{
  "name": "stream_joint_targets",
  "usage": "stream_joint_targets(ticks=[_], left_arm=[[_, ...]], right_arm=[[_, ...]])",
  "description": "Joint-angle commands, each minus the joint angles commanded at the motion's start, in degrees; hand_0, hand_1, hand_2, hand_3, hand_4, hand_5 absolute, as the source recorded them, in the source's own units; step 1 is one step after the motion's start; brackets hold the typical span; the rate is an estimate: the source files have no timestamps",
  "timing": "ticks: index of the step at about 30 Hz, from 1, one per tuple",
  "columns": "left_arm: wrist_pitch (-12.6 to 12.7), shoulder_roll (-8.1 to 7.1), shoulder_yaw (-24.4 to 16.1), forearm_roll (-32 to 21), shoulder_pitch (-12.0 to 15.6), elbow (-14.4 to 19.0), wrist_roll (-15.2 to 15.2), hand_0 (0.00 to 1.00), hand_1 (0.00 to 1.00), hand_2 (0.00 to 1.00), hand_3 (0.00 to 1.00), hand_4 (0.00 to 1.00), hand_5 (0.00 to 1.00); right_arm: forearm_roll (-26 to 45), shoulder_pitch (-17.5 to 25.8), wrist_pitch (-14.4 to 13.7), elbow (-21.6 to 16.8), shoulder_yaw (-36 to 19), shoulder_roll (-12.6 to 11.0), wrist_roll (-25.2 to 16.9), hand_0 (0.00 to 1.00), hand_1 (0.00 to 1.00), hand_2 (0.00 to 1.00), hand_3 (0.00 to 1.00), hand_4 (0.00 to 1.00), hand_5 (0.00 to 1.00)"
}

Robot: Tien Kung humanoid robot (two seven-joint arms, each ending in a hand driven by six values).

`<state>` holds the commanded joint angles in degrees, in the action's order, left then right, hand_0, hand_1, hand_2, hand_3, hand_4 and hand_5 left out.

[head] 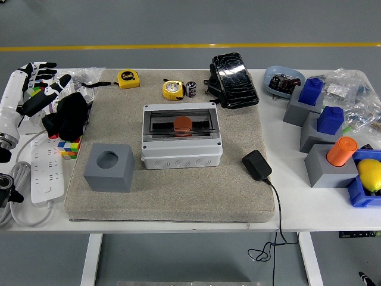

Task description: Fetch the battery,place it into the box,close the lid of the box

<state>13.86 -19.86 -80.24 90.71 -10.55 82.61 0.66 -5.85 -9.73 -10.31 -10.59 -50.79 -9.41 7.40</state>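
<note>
On the white table: a tan mat with a gray box in the middle.
Lid shut and see-through, dark battery standing behind the box. Left hand at the far left edge, fingers spread, holding nothing. Gray cube with a round hole beside the box. Behind the table, gray floor with a yellow line.

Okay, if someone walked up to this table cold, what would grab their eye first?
Probably the grey box at the middle of the beige mat, with an orange round thing showing under its clear lid. Next, the bright pieces at the right edge: an orange cylinder standing in a grey block and a yellow ball in a blue bin. The robot's left hand hangs open at the far left.
</note>
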Motion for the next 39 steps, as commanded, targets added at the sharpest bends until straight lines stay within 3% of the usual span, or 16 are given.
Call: stream_joint_targets(ticks=[18, 39], left_arm=[[-1.0, 0.75, -0.1, -0.8, -1.0, 1.6, -0.2, 0.606, 0.721, 0.71, 0.729, 0.998, 0.754], [-1.2, 0.72, 0.8, -1.2, -2.1, 1.9, -0.6, 0.602, 0.72, 0.709, 0.729, 0.998, 0.749]], right_arm=[[0.3, -2.5, 1.4, 0.0, -0.6, -1.6, 0.2, 0.63, 0.638, 0.629, 0.557, 0.954, 0.533], [-1.4, -2.5, 2.2, 0.0, -1.7, -1.0, 0.2, 0.63, 0.637, 0.629, 0.557, 0.953, 0.533]])
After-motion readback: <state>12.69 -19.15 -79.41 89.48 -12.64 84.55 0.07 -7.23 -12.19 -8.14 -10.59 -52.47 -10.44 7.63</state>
